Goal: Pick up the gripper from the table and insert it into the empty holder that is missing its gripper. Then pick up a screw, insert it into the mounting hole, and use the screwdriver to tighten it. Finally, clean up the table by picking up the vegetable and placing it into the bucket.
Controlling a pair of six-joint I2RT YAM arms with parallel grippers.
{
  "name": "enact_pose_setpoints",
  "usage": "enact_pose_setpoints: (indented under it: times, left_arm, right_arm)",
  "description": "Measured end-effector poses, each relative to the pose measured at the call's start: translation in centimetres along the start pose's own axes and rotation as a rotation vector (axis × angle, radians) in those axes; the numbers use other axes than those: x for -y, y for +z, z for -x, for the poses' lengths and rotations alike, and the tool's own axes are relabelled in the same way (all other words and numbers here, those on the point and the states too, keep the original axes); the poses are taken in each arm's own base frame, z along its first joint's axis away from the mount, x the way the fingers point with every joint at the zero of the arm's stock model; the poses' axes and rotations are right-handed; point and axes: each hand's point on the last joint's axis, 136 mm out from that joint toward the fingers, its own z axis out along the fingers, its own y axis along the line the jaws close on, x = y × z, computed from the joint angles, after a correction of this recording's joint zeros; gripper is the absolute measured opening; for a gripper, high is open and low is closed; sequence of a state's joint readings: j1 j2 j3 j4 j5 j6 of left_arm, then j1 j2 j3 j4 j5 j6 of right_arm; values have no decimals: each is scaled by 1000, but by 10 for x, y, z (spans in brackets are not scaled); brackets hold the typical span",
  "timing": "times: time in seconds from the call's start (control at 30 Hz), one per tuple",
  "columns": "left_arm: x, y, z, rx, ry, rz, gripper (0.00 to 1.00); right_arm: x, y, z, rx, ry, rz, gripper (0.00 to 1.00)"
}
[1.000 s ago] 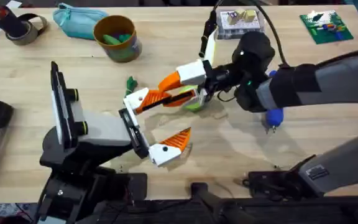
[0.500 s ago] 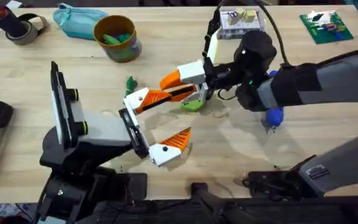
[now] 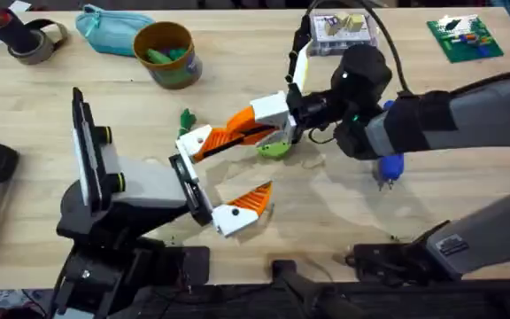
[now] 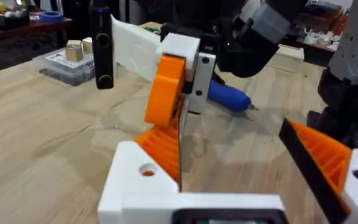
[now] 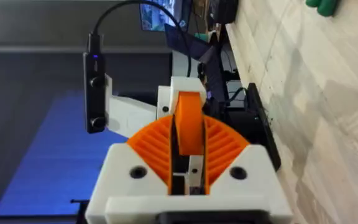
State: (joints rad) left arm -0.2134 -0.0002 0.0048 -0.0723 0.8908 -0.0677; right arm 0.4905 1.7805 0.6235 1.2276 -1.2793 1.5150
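The table (image 3: 51, 80) is pale wood with a faint grain. The bucket (image 3: 182, 69) has a mustard-yellow inner wall and a dark green printed outside, with green pieces inside. The screwdriver (image 4: 227, 96) has a bright blue handle. The left gripper (image 3: 224, 182) and right gripper (image 3: 253, 127) have white fingers with ribbed orange pads. A light teal pouch (image 3: 109, 28) and a green board (image 3: 464, 37) with small coloured parts lie at the table's far side.

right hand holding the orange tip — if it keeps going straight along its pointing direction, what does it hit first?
Likely the left hand's upper white finger: the right hand points left with the orange tip right at it. Contact is unclear.
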Motion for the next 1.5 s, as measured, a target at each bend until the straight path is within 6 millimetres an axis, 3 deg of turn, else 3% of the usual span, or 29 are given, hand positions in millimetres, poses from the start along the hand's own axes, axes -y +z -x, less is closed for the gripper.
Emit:
enact_pose_setpoints:
  times: [0.23, 1.5]
  left_arm:
    - [0, 0, 0, 0, 1, 0, 988]
    - [-2, 0, 0, 1, -20, 12, 986]
  right_arm:
    - [0, 1, -1, -5, 4, 0, 16]
    - [6, 6, 0, 69, 15, -8, 11]
